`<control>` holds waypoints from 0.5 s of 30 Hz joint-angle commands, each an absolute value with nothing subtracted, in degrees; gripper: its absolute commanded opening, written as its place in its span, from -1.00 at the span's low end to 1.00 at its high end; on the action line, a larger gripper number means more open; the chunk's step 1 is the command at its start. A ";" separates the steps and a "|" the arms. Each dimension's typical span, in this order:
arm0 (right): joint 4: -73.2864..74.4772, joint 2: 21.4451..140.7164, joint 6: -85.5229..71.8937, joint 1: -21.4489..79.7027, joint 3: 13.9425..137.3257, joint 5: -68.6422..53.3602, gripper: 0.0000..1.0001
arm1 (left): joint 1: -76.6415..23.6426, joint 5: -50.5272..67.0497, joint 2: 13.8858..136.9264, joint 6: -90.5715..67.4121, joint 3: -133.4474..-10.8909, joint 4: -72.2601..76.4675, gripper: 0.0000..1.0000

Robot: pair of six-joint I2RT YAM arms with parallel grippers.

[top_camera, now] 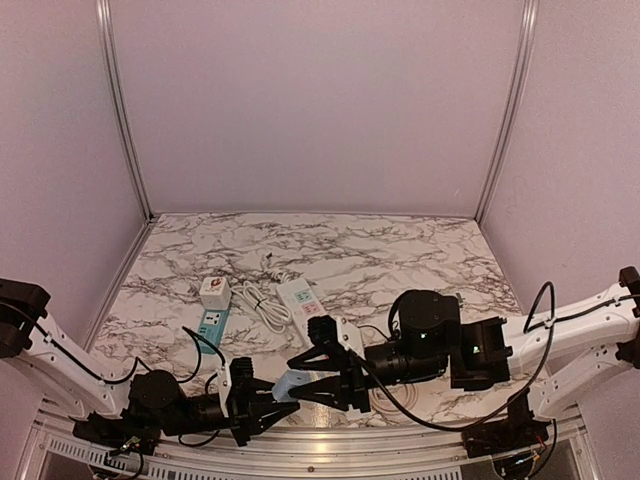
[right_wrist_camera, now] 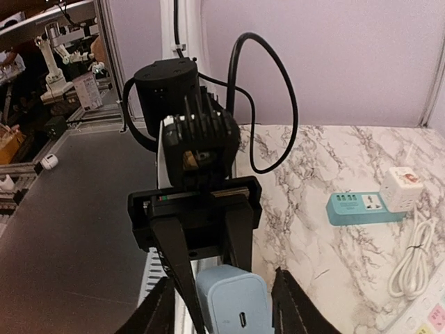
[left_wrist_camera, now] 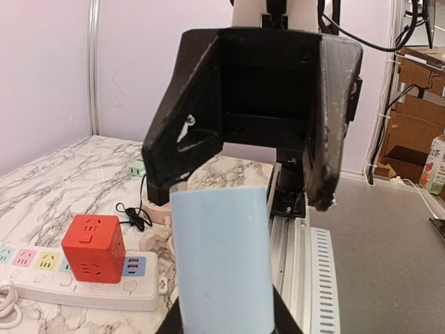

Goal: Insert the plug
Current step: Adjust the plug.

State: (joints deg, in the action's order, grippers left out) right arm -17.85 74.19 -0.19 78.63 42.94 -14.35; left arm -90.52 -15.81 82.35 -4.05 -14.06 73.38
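- Two grippers meet at the near edge, left of centre. The left gripper (top_camera: 275, 403) clamps the pale blue plug (top_camera: 285, 383).
- The right gripper (top_camera: 300, 377) faces it, jaws spread wide astride the plug's free end.
- The plug's long axis runs roughly along the near edge. The white power strip (top_camera: 299, 297) lies beyond, toward mid-worktop, probably slightly nearer the right arm.

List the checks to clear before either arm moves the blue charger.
1. Left end effector gripping the blue charger: ok.
2. Right end effector open, jaws straddling the charger's end: ok.
3. Which way the charger's prongs face: cannot tell, hidden.
4. Free sockets on the white power strip beside the red cube socket: ok.
5. Black cable lying off the strip: ok.
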 commanded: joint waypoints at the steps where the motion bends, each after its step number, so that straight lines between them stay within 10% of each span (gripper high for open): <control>1: -15.56 70.15 -0.09 78.84 45.54 -14.54 -0.01 | -90.79 -14.00 76.84 -2.46 -12.26 72.87 -0.99; 15: -14.50 74.93 -0.62 78.40 47.95 -24.12 0.29 | -91.32 -8.08 67.03 -1.60 -10.02 66.35 -1.00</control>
